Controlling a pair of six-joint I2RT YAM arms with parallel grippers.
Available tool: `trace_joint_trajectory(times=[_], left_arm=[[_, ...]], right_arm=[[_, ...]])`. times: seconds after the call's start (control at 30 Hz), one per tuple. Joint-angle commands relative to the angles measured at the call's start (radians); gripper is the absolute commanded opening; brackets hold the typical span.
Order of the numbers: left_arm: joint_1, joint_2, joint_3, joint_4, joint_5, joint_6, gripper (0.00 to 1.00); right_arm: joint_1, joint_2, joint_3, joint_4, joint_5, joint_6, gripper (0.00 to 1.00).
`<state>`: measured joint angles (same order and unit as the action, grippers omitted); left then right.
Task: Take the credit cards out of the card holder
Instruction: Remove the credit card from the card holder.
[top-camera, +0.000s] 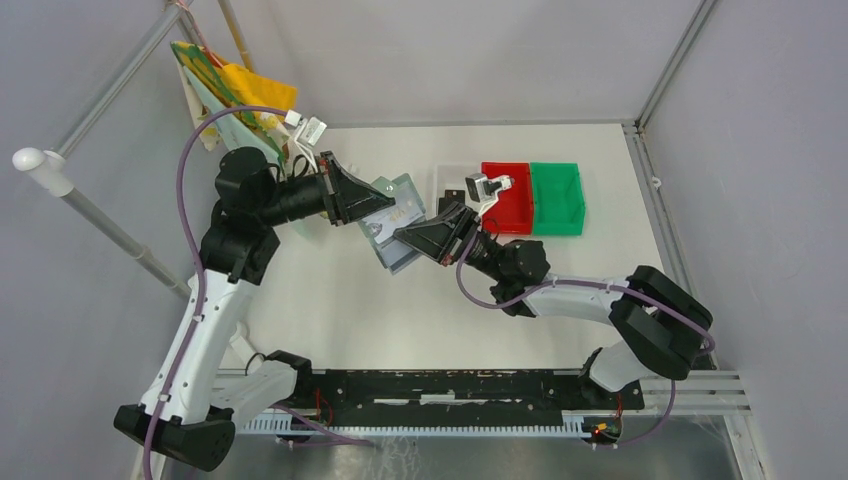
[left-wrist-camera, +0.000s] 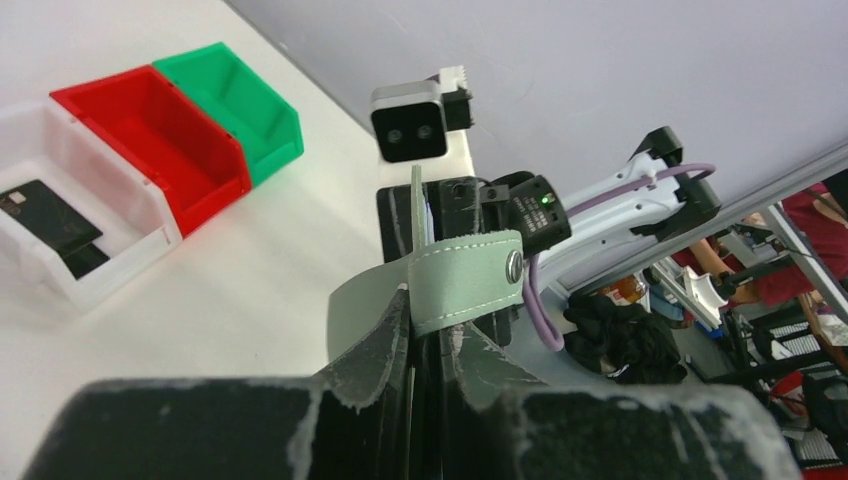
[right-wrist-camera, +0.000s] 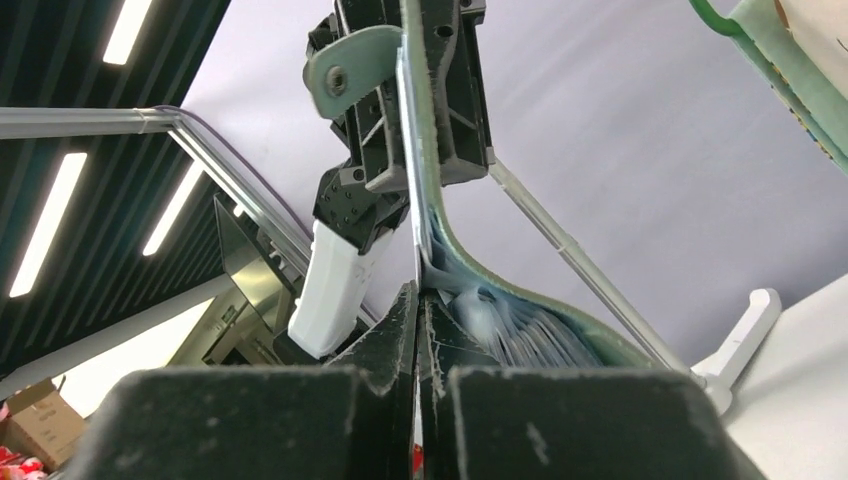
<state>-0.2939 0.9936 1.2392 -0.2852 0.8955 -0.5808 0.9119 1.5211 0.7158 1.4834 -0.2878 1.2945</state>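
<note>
The grey-green card holder (top-camera: 398, 232) hangs open in the air between both grippers. My left gripper (top-camera: 372, 212) is shut on its far-left edge; in the left wrist view (left-wrist-camera: 425, 312) the holder's tab (left-wrist-camera: 465, 280) folds over the fingertips. My right gripper (top-camera: 408, 236) is shut on a thin light-coloured card (right-wrist-camera: 409, 190), seen edge-on, that stands partly in the holder's pocket (right-wrist-camera: 520, 335). A black card (top-camera: 453, 195) lies in the white bin (top-camera: 444, 178), and it also shows in the left wrist view (left-wrist-camera: 45, 215). No tan-gold card is in view.
A red bin (top-camera: 508, 200) and a green bin (top-camera: 556, 198) stand right of the white bin at the back of the table. A colourful bag (top-camera: 235, 95) hangs at the back left. A white pole (top-camera: 90, 210) slants along the left side.
</note>
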Motion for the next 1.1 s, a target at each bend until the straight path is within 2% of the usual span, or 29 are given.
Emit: trace_joint_trajectory(times=[0.0,0.2,0.3,0.37,0.47,0.63,0.67,0.73,0.8,1.07], left_arm=[[-0.005,0.025,0.012,-0.191,0.011,0.159,0.06],[-0.005,0.027,-0.009,-0.193,0.059,0.150,0.12],[-0.005,0.042,-0.009,-0.210,0.147,0.163,0.13],[-0.005,0.059,-0.007,-0.218,0.194,0.162,0.12],[-0.005,0.074,0.004,-0.242,0.221,0.174,0.02],[0.002,0.068,-0.009,-0.226,0.257,0.152,0.02],[0.004,0.066,-0.013,-0.215,0.259,0.135,0.02],[0.003,0.063,-0.013,-0.202,0.254,0.124,0.02],[0.004,0.061,-0.016,-0.195,0.249,0.110,0.02],[0.002,0.043,-0.061,-0.097,0.260,0.014,0.02]], right_arm=[[-0.003,-0.104,-0.007,0.472,0.077,0.009,0.00],[-0.002,-0.151,-0.087,0.447,0.107,-0.015,0.00],[-0.002,-0.164,-0.104,0.410,0.110,-0.027,0.00],[-0.004,-0.169,-0.111,0.390,0.112,-0.032,0.00],[-0.004,-0.175,-0.130,0.372,0.126,-0.042,0.00],[-0.004,-0.189,-0.155,0.338,0.118,-0.048,0.01],[-0.004,-0.194,-0.157,0.327,0.118,-0.053,0.09],[-0.004,-0.202,-0.159,0.314,0.123,-0.065,0.32],[-0.004,-0.201,-0.148,0.311,0.124,-0.074,0.43],[-0.003,-0.131,-0.084,0.334,0.111,-0.041,0.45]])
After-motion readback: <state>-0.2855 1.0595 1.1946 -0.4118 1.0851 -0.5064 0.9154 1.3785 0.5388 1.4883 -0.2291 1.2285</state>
